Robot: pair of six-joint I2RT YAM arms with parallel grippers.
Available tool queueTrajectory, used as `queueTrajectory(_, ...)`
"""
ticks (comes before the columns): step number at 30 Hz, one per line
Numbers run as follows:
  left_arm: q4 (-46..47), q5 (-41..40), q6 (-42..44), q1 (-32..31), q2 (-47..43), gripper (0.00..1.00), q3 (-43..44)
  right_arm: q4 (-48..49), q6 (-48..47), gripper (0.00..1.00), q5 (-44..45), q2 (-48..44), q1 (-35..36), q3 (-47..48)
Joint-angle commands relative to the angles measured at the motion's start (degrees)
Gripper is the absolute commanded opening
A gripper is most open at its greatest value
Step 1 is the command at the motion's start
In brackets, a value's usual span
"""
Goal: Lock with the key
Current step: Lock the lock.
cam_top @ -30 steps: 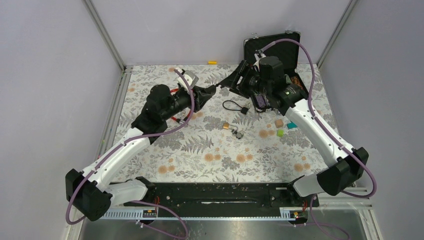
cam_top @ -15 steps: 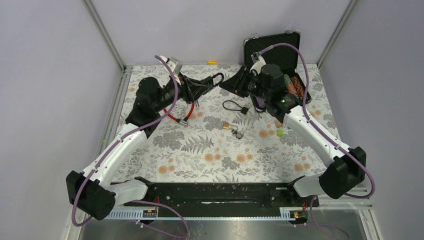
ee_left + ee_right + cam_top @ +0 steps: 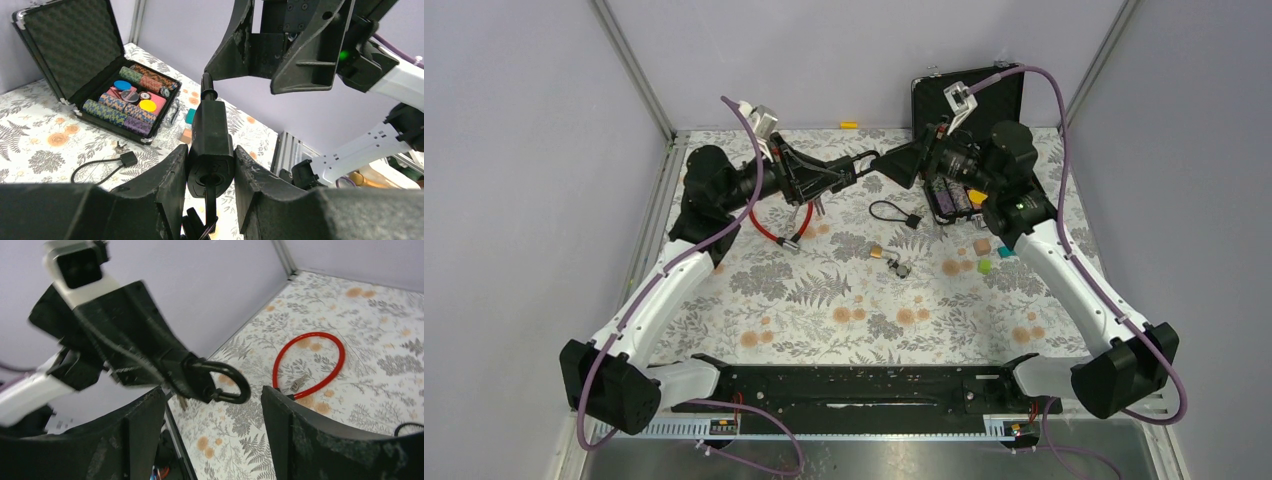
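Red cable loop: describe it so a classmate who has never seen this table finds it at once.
On the floral table, look at the far left part, near the left end effector. It is the only red loop; the smaller cable loop nearby is black.

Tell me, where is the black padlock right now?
The black padlock is up off the table, near the far middle in the top view. It is pinched in the left tool, and the open right tool is just to its right.
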Motion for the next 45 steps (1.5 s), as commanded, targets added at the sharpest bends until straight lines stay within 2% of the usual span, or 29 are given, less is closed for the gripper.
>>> queueTrajectory(1,7.93,7.89,-1.76,0.82,-1.26,0.00,6.38,2.37,-5.65,0.77,-12.43,-0.77,-0.64,3.76)
queueTrajectory(4,7.03,11.51,-1.69,0.98,-1.10,0.00,8.30,-0.12,-7.91,0.75,-17.64,0.27,-0.74,6.55)
queueTrajectory(6,6.48,13.86,-1.56,1.00,-0.98,0.00,9.47,-3.47,-10.64,0.70,-22.82,1.50,-0.74,9.26)
queueTrajectory(8,6.22,16.04,-1.38,1.00,-0.76,0.00,10.43,-7.07,-12.75,0.66,-24.61,2.44,-0.72,11.78)
queueTrajectory(11,5.76,18.23,-1.39,1.00,-0.24,0.00,11.25,-7.60,-13.10,0.58,-26.32,3.49,-0.74,13.66)
queueTrajectory(13,5.69,19.11,-1.36,0.99,-0.07,0.00,11.64,-7.44,-12.94,0.48,-26.39,3.87,-0.74,14.34)
queueTrajectory(16,5.69,18.62,-1.55,1.04,-0.17,0.00,11.72,-5.42,-11.03,0.24,-27.47,4.21,-0.81,14.45)
queueTrajectory(18,5.41,17.34,-1.48,1.03,-0.41,0.00,11.67,-4.12,-9.67,0.17,-28.54,4.51,-0.74,14.23)
queueTrajectory(21,4.88,15.23,-1.53,1.00,-0.65,0.00,11.65,-1.17,-7.87,0.00,-29.41,4.40,-0.74,13.29)
queueTrajectory(22,4.46,14.43,-1.42,1.02,-0.76,0.05,11.64,0.05,-7.21,0.00,-29.31,4.21,-0.74,12.87)
queueTrajectory(25,4.28,13.27,-0.96,1.00,-1.23,0.57,11.21,4.21,-5.03,0.00,-27.92,3.36,-0.75,11.76)
queueTrajectory(26,4.40,12.71,-0.76,1.01,-1.45,0.70,10.81,4.76,-5.11,0.00,-27.03,3.01,-0.74,11.55)
queueTrajectory(28,4.85,11.59,-0.33,1.00,-2.33,0.86,9.79,5.87,-5.00,0.00,-26.62,2.48,-0.74,11.41)
queueTrajectory(29,4.97,10.91,0.09,1.00,-2.63,0.90,9.32,6.20,-4.87,0.00,-26.87,2.47,-0.74,11.59)
queueTrajectory(34,6.45,10.35,-0.20,0.95,-2.55,0.93,7.97,8.38,-3.04,0.00,-28.15,2.24,-0.72,12.10)
queueTrajectory(45,9.40,14.49,-4.99,-0.84,0.11,0.88,6.39,22.44,8.78,0.00,-29.81,4.84,-0.74,11.67)
